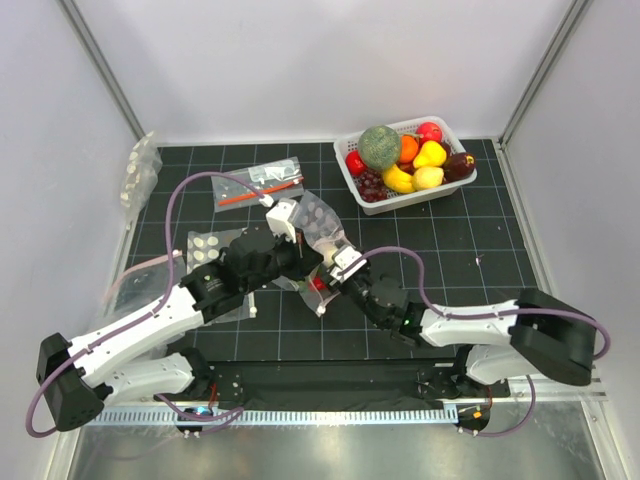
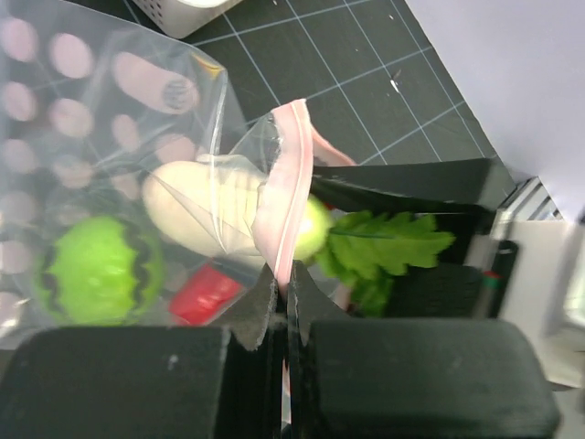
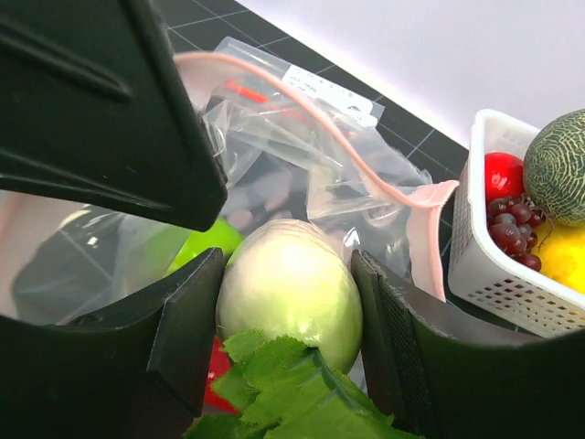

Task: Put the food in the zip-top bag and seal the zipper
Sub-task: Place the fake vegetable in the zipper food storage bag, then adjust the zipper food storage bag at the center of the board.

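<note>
The zip-top bag is held up at the table's middle, dotted, with its pink zipper at the mouth. My left gripper is shut on the zipper strip and holds the mouth open. My right gripper is shut on the whitish piece, a pale bulb with green leaves, at the bag's mouth. The bulb's front end shows behind the plastic. A green round fruit and a red piece lie inside the bag. Both grippers meet at the centre.
A white basket of toy fruit stands at the back right, close to my right gripper's side. A clear bag with an orange-red stick lies at the back left. Another dotted bag lies under the left arm.
</note>
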